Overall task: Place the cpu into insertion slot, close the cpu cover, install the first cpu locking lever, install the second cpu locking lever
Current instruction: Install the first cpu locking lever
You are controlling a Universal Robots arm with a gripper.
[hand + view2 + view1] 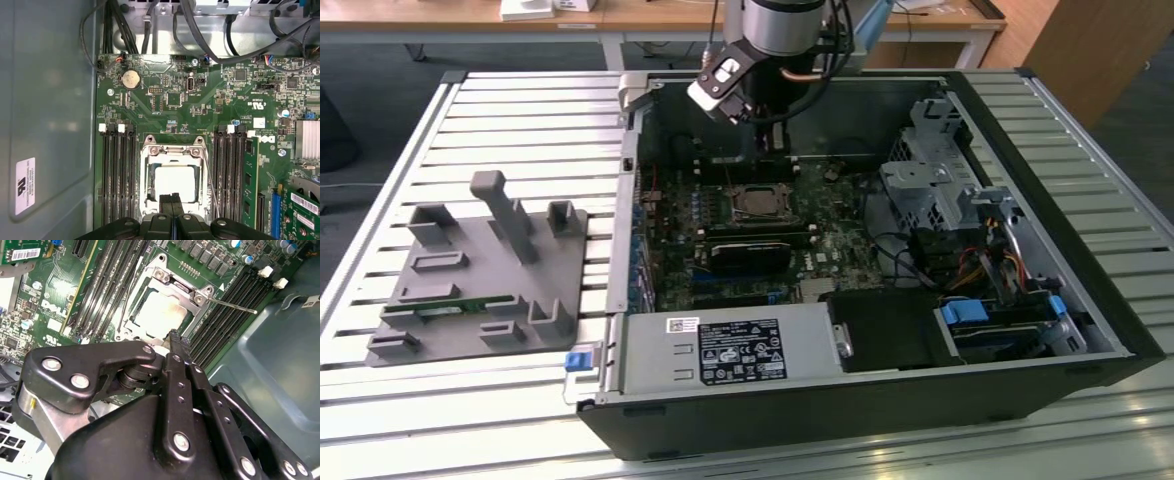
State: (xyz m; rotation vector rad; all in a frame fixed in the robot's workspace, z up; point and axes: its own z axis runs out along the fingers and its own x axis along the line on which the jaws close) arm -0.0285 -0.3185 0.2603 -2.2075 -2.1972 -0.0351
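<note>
Place: An open computer case (854,415) is laid on a slatted table (520,100), and the arm is reached down into it from above.

Gripper: The gripper (172,197) is held close over one edge of the socket. In both wrist views its two black fingers (175,375) are pressed together, and nothing is held between them.

Cpu: The cpu (174,182) is seen lying flat in the insertion slot (758,203). Its shiny top shows through a square window.

Cover: The cpu cover (172,151) looks folded down over the chip, so those two steps are judged to be done.

Lever: A thin metal locking lever (232,305) is seen sticking out sideways over the memory slots (220,330), away from the cover. It is judged not to be hooked down yet. The other lever is too hard to make out.

Step in hand: The first lever is judged to be the job now, with the closed fingers used like one poking stick.

How it is done well: The rod should be pushed near its free end, slowly and straight down, then slid under its hook. The fingertips should be kept off the chip and off the memory slots. The cover should be kept flat while the rod is pressed.

What could go wrong: The thin rod could slip off the smooth fingertips and spring back up.
</note>
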